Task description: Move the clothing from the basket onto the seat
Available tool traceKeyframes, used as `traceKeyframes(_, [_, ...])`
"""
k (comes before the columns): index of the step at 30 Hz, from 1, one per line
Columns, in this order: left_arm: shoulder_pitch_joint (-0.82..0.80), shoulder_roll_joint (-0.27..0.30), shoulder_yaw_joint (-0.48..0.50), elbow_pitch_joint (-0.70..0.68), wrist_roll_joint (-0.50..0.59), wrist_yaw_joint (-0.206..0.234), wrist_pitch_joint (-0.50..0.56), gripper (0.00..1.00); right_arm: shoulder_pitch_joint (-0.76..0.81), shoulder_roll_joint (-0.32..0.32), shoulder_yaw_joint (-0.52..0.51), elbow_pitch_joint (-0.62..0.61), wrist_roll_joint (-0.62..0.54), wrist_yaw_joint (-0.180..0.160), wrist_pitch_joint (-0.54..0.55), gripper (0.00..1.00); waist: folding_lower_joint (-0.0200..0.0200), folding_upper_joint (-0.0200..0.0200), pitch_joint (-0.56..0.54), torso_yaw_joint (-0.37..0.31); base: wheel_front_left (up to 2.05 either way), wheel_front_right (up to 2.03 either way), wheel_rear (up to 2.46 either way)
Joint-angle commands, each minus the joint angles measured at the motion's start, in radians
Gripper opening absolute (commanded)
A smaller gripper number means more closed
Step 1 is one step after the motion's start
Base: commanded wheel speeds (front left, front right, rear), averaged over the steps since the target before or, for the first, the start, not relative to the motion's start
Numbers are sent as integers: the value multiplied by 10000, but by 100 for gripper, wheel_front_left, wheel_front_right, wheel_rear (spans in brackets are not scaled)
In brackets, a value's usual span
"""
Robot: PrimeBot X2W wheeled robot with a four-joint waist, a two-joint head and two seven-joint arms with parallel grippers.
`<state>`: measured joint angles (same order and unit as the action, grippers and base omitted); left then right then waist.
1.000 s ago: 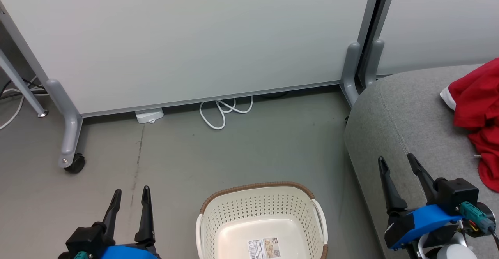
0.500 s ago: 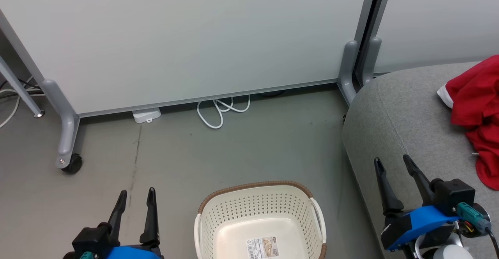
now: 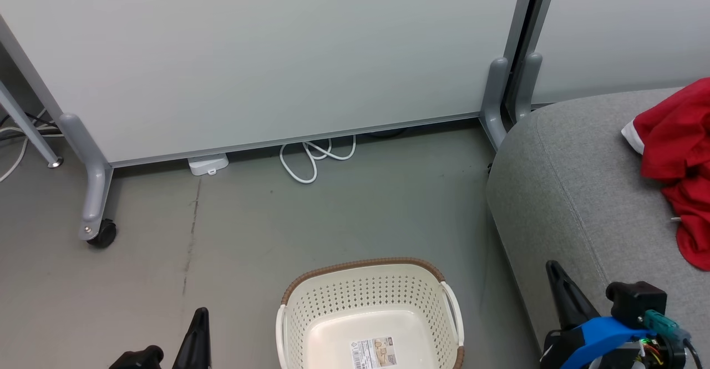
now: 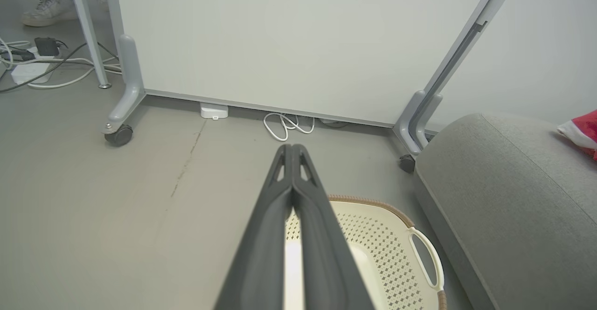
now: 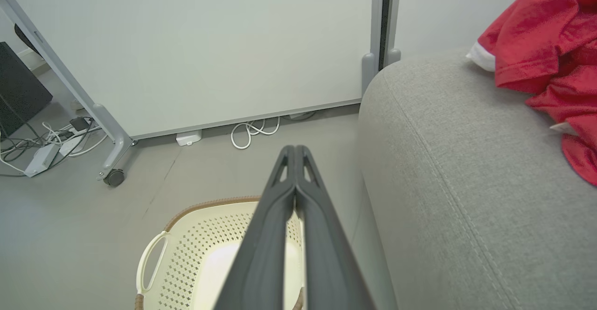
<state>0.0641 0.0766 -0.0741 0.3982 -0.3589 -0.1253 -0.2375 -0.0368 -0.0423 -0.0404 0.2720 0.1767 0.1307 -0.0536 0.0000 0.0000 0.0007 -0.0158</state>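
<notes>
Lying on grey seat (image 3: 566, 191), clothing (image 3: 674, 141), maybe two pieces; left pincer (image 4: 292, 148), right pincer (image 5: 295, 149) closed

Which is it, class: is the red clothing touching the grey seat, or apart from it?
Touching. The right wrist view shows the clothing lying directly on the seat, no gap.

Left gripper (image 3: 199, 314): fingers stood spread a second ago, now pressed together tip to tip. It has dropped lower in head view, near the bottom edge. Right gripper (image 3: 552, 266): likewise closed from spread, and lower.
</notes>
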Motion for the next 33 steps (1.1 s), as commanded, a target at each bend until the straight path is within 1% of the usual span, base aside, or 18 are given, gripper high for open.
traceKeyframes(1, [-194, 21, 100, -198, -352, -4, 78, 0, -175, -24, -45, -158, 414, 0, 47, 0, 0, 0, 0, 4, 0, 0, 0])
traceKeyframes(7, [-337, 0, 252, -318, -1385, -9, 367, 0, -219, -30, -95, -187, 1599, 0, 175, 0, 0, 0, 1, 12, 0, 0, 0])
traceKeyframes(8, [-383, -7, 299, -355, -1714, -10, 460, 0, -234, -32, -112, -196, 1974, 0, 216, 0, 0, 0, 1, 14, 0, 0, 0])
traceKeyframes(9, [-383, -7, 299, -355, -1714, -10, 460, 0, -234, -32, -112, -196, 1974, 0, 216, 0, 0, 0, 1, 14, 0, 0, 0])
traceKeyframes(22, [-652, -48, 588, -577, -3666, -20, 1011, 0, -343, -45, -221, -231, 4213, 0, 475, 0, 0, 0, 4, 31, 0, 0, 0])
traceKeyframes(33, [-851, -80, 809, -746, -5115, -29, 1419, 0, -417, -55, -307, -247, 5866, 1, 676, 0, 0, 0, 6, 45, 0, 0, 0])
